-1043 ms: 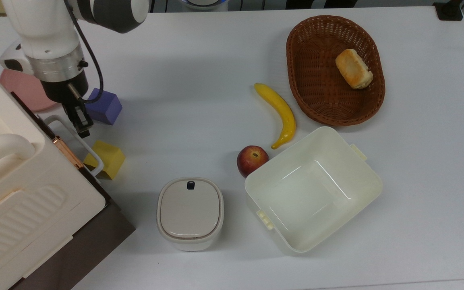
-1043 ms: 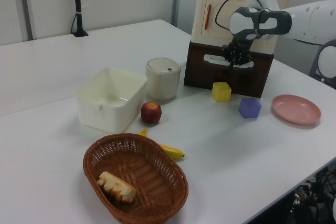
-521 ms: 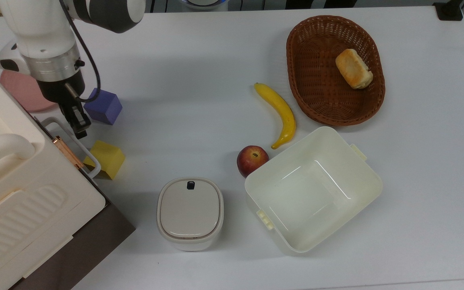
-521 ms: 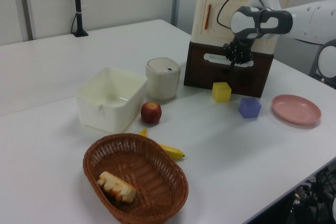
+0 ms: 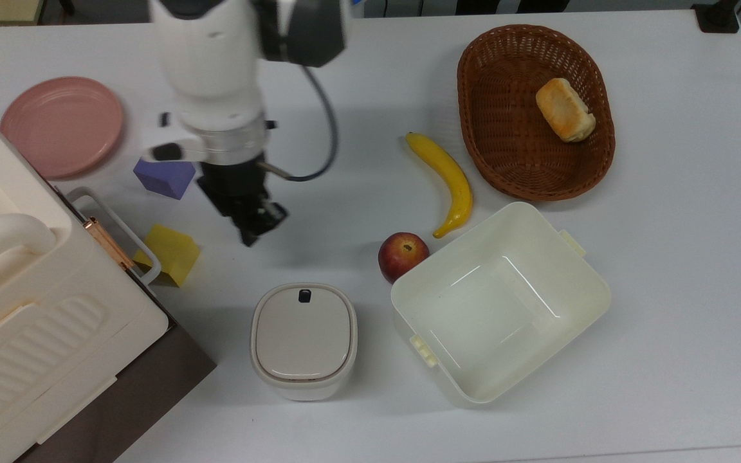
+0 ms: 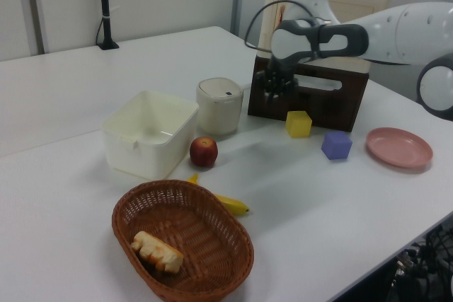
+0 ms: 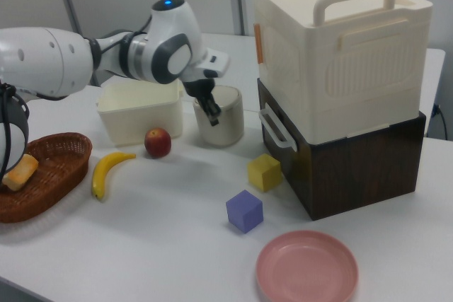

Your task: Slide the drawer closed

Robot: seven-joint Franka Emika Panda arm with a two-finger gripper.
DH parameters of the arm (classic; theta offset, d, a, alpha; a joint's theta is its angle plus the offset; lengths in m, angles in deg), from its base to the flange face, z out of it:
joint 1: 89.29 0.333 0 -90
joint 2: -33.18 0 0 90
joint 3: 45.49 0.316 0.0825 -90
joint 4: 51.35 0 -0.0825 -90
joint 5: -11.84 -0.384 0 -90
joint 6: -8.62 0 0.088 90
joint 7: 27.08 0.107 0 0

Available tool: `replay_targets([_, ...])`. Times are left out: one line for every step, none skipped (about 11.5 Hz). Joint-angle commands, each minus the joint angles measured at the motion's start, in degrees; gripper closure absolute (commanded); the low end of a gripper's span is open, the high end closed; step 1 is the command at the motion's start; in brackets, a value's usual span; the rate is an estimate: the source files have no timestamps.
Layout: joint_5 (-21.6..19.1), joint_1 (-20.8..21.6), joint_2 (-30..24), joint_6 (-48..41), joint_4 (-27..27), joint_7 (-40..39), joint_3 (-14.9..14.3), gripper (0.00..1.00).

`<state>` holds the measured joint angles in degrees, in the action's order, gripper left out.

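The drawer (image 7: 340, 167) sits pushed into the dark brown base under the cream box (image 7: 340, 54), at the table's (image 5: 357, 83) left edge in the top view; its front panel looks flush with the base, and its white loop handle (image 5: 123, 235) stands out toward the table's middle. The gripper (image 5: 258, 225) hangs over bare table apart from the handle, holding nothing. Its fingers appear close together, though from these angles I cannot tell for certain how wide the gap is.

In the top view a yellow cube (image 5: 171, 254) lies just beside the handle, and a purple cube (image 5: 164, 177) lies near it, partly under the arm. A pink plate (image 5: 62, 125) rests toward the table's far left corner in the top view. A small white lidded container (image 5: 304, 341) stands near the table's near edge, with a cream tub (image 5: 499, 302) to the top view's right of it and an apple (image 5: 402, 255) touching the tub's corner. A banana (image 5: 448, 180) lies between the apple and a brown wicker basket (image 5: 505, 154) that holds a piece of bread (image 5: 565, 109).
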<state>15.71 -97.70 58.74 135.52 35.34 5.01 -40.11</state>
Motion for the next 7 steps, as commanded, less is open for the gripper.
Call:
replay_targets([0.6, 5.3, -2.6, 0.1, 0.8, -2.2, -0.3, 1.0])
replay_targets([0.7, 7.1, -4.6, -0.3, 1.1, -2.5, -0.3, 1.0])
replay_targets([0.7, 8.7, -6.6, -2.2, 1.1, -3.8, -0.3, 1.0])
replay_targets([0.8, 9.9, -8.8, -5.5, 1.2, -8.1, -0.3, 1.0])
replay_targets([0.8, 10.9, -11.1, -10.1, 1.5, -13.8, -0.3, 0.98])
replay_targets([0.8, 10.9, -13.2, -14.8, 1.5, -17.8, -0.4, 0.66])
replay_targets([1.1, 10.8, -15.0, -18.0, 1.6, -20.5, -0.5, 0.01])
